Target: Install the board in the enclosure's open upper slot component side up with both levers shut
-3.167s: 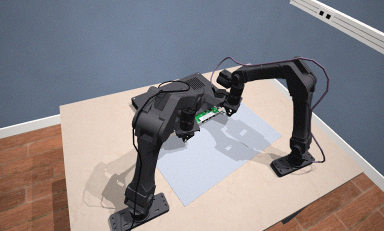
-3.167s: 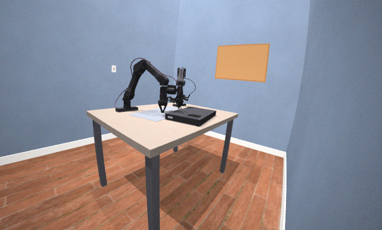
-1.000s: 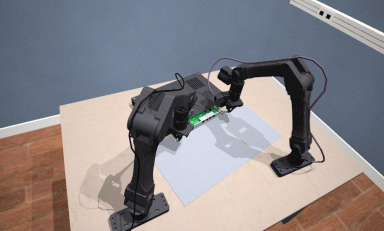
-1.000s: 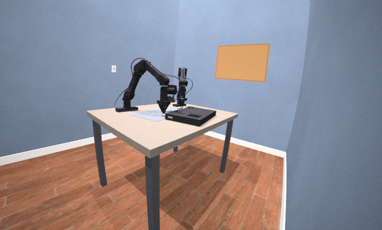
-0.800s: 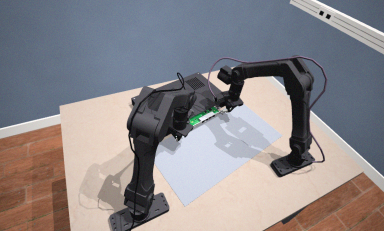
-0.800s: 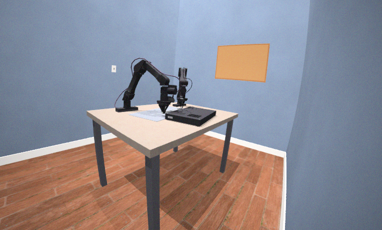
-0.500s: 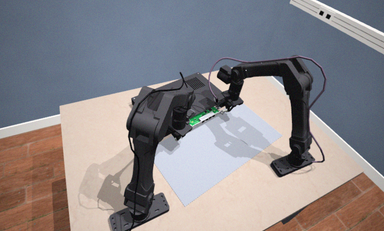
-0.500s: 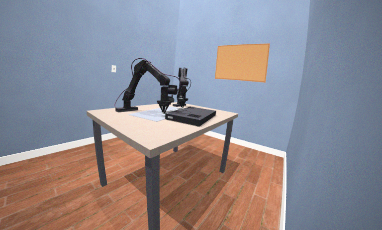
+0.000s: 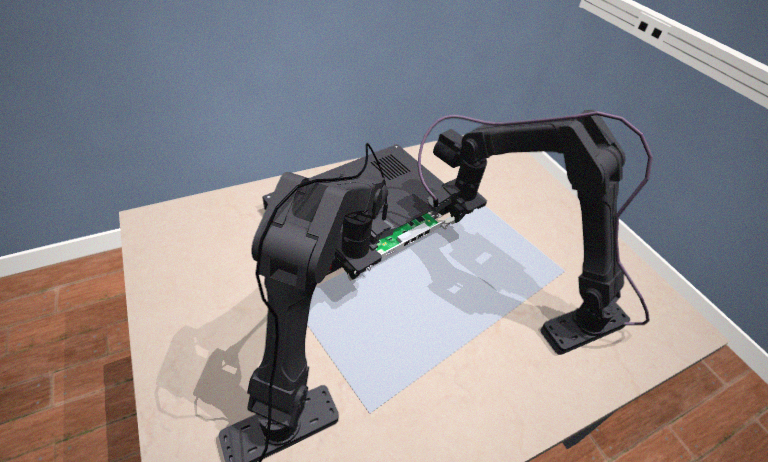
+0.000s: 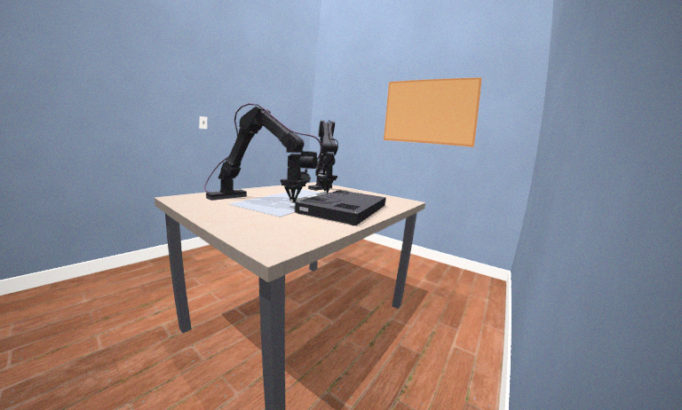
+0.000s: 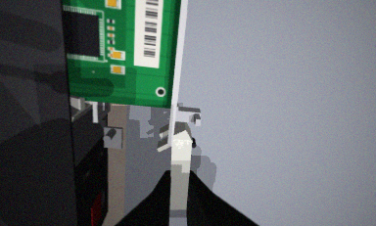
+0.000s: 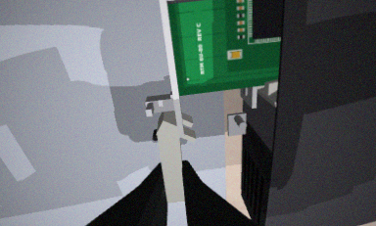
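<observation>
The green board sits component side up, partly inside the front of the black enclosure, with a strip of green still outside. My left gripper is shut on the board's pale lever at one end of the panel. My right gripper is shut on the other lever. Both levers lie in line with the panel. The slot's inside is hidden.
A pale blue mat lies on the beige table in front of the enclosure. The two arm bases stand at the near corners. One back corner of the enclosure is close to the table's back edge.
</observation>
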`<state>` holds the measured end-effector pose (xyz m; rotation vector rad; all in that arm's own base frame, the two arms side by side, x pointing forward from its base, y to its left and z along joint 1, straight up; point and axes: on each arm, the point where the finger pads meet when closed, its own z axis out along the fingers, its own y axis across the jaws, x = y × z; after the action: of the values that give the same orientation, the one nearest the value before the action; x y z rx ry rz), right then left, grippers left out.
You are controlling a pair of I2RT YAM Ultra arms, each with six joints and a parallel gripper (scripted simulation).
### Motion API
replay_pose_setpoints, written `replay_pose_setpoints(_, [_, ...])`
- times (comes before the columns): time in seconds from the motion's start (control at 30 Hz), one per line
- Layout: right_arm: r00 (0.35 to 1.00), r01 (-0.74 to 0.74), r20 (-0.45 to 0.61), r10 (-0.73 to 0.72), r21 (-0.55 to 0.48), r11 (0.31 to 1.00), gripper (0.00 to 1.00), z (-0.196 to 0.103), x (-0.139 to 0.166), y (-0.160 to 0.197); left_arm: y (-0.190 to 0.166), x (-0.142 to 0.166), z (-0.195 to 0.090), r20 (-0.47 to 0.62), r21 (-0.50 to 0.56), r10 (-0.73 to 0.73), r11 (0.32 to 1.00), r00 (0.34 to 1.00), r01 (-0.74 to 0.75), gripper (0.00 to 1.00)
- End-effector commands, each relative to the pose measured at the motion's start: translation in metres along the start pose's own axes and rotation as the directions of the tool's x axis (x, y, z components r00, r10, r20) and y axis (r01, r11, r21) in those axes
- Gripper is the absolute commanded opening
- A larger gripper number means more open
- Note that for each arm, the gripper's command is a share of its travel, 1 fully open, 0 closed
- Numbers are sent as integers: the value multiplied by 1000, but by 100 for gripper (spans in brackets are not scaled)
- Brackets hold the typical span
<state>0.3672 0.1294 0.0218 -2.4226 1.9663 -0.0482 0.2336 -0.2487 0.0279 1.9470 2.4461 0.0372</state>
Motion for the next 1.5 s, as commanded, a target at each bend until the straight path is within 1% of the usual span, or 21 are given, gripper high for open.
replay_pose_setpoints(0.0, [1000, 8, 18, -8, 2, 1000, 4, -7, 0, -3, 6, -11, -8, 49, -12, 25, 1000, 998, -25, 3])
replay_pose_setpoints(0.27, [1000, 7, 11, -7, 10, 1000, 4, -6, -1, -3, 5, -11, -8, 49, -12, 27, 1000, 998, -26, 3])
replay_pose_setpoints(0.37, [1000, 12, 15, -11, -33, 999, 4, -5, 1, 1, 3, -2, -5, 11, 20, 55, 998, 998, -55, 3])
replay_pose_setpoints(0.47, [1000, 14, 14, -14, -51, 999, 4, -6, 1, -6, 13, -2, -5, 7, 31, 68, 997, 998, -68, 3])
replay_pose_setpoints(0.53, [1000, 4, 18, -4, -10, 1000, 4, -5, -1, -21, 23, -6, -5, 22, 7, 31, 999, 999, -31, 3])
replay_pose_setpoints(0.57, [1000, 5, 16, -4, -30, 1000, 4, -6, 0, -18, 22, -3, -5, 9, 18, 44, 999, 999, -44, 3])
replay_pose_setpoints(0.63, [1000, 13, 16, -12, -32, 999, 4, -6, -1, -23, 28, -4, -5, 9, 21, 44, 999, 999, -45, 3])
replay_pose_setpoints(0.83, [1000, 5, 18, -4, -12, 1000, 4, -5, -1, -32, 34, -7, -5, 22, 11, 37, 999, 999, -38, 3])
replay_pose_setpoints(1.1, [1000, 11, 9, -11, -13, 1000, 4, -7, -2, -29, 34, -7, -5, 22, 11, 30, 999, 999, -31, 3])
replay_pose_setpoints(1.13, [1000, -16, 17, 16, -15, 1000, 4, -5, -1, -32, 34, -2, -5, -1, 12, 15, 1000, 1000, -15, 3])
replay_pose_setpoints(1.17, [1000, -17, 17, 17, -11, 1000, 4, -6, -2, -35, 37, -2, -5, -1, 10, 7, 1000, 1000, -7, 3])
replay_pose_setpoints(1.27, [1000, -17, 18, 17, -9, 1000, 4, -6, -2, -36, 40, -3, -5, 2, 9, 3, 1000, 1000, -3, 3])
replay_pose_setpoints(1.3, [1000, -16, 18, 16, -8, 1000, 4, -6, -3, -37, 45, -9, -6, 25, -7, 8, 1000, 1000, -8, 3])
replay_pose_setpoints(1.47, [1000, -16, 18, 16, -7, 1000, 4, -6, -3, -37, 45, -9, -6, 25, -7, 8, 1000, 1000, -8, 3])
